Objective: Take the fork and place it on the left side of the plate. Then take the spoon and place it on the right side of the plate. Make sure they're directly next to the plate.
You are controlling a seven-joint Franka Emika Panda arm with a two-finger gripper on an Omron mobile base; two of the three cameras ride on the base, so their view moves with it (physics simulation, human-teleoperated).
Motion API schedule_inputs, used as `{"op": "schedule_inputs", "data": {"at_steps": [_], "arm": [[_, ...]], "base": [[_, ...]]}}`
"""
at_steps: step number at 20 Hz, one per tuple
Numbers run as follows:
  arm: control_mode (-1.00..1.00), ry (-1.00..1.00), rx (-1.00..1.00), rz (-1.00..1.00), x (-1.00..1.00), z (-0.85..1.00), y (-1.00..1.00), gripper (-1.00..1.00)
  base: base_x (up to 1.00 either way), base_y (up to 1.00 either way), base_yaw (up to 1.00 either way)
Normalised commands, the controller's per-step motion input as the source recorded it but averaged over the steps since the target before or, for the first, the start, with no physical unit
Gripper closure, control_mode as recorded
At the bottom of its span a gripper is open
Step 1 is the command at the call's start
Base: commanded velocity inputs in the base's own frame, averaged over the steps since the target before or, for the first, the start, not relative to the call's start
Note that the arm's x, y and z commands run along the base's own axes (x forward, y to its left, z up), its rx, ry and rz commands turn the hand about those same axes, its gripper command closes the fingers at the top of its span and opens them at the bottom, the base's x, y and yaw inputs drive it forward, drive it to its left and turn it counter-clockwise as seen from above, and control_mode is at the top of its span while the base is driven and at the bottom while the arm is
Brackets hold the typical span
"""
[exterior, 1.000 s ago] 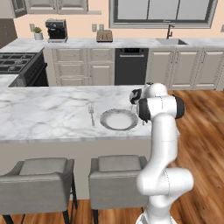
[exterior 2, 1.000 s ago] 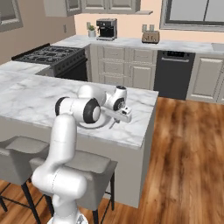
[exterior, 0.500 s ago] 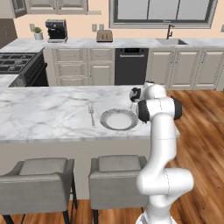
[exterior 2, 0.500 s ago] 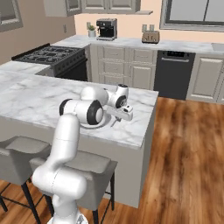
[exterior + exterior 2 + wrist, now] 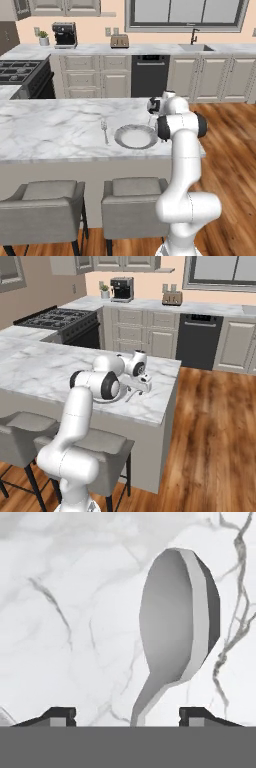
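The marble island counter [image 5: 55, 130] carries the grey plate [image 5: 135, 136], with the fork [image 5: 104, 130] lying just beside its left rim, so the first half looks done. The gripper [image 5: 128, 714] sits low at the plate's right, fingers [image 5: 59, 714] spread apart and grasping nothing. The spoon [image 5: 177, 629] lies on the marble between them, apparently released; whether it sits directly next to the plate is hard to tell.

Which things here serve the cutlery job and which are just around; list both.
Job: fork left of the plate; spoon on the marble between the open pincer tips.
Around: coffee machine, toaster, stove, stools.
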Motion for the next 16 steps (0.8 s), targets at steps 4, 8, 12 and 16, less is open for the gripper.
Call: {"op": "schedule_inputs", "data": {"at_steps": [4,8,12,16], "arm": [[-1.00,0.00,0.02,0.00,0.00,0.37,-0.03,-1.00],[-1.00,0.00,0.04,0.00,-0.26,0.52,-0.04,-1.00],[-1.00,0.02,0.06,0.00,-0.58,0.38,0.00,-1.00],[-1.00,0.00,0.01,0.00,-0.77,0.17,0.00,-1.00]], "base": [[0.00,0.00,0.00],[0.00,0.00,0.00],[0.00,0.00,0.00],[0.00,0.00,0.00]]}}
